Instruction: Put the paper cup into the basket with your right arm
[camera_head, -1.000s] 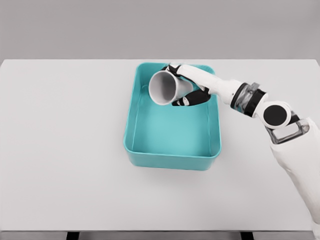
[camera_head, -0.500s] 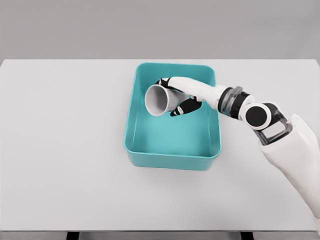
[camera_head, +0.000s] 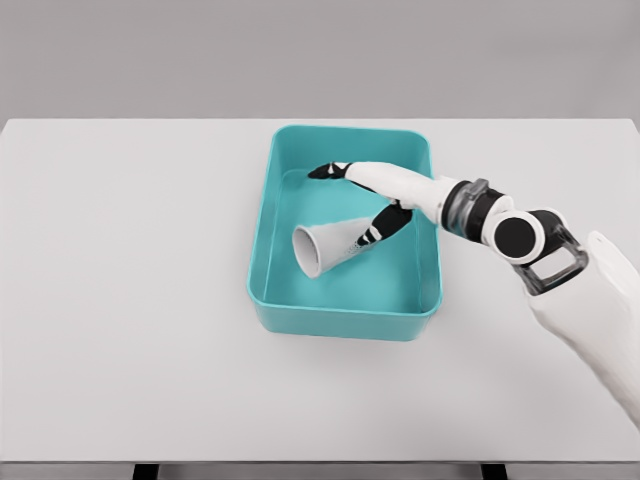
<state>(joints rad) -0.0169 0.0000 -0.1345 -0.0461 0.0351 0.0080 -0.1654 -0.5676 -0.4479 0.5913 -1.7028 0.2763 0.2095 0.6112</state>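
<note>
paper cup (camera_head: 328, 247) on its side inside teal basket (camera_head: 262, 232), open mouth facing lower left toward the basket's left wall, narrow base pointing right toward the right hand (camera_head: 372, 196). right arm in from pic's right edge, reaching over basket's right rim w/ hand above the basket interior; fingers (camera_head: 378, 229) spread & relaxed, gripping nothing, lower fingertips just at the cup's base end, can't tell if touching. basket mid white desk (camera_head: 120, 300), left arm not seen.
</note>
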